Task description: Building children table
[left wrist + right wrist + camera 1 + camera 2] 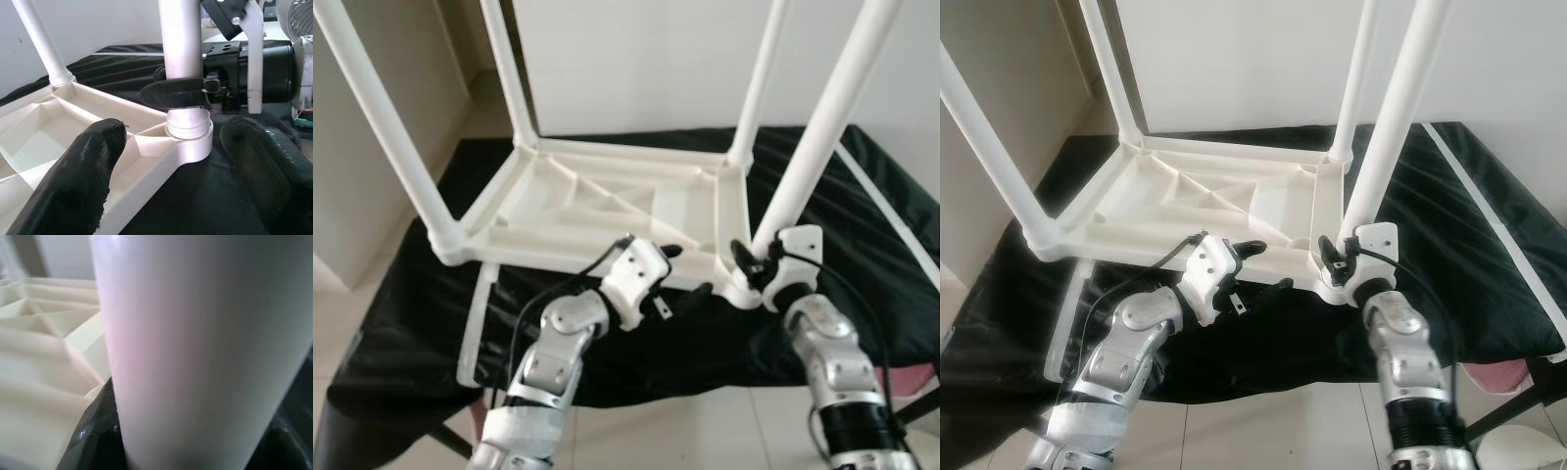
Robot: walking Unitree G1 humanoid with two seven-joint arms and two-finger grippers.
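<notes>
A white plastic table top lies upside down on a black cloth, with several white legs standing up from its corners. My right gripper is shut on the near right leg just above its corner socket. The leg's ribbed end shows above that socket. One right finger wraps the leg. My left gripper is open, its fingers straddling the table top's front rim beside that corner. In the right wrist view the leg sits close up.
A loose white rail lies on the cloth at the front left, and a white bar runs along the right side. A pink object shows at the cloth's lower right edge. Walls stand behind and to the left.
</notes>
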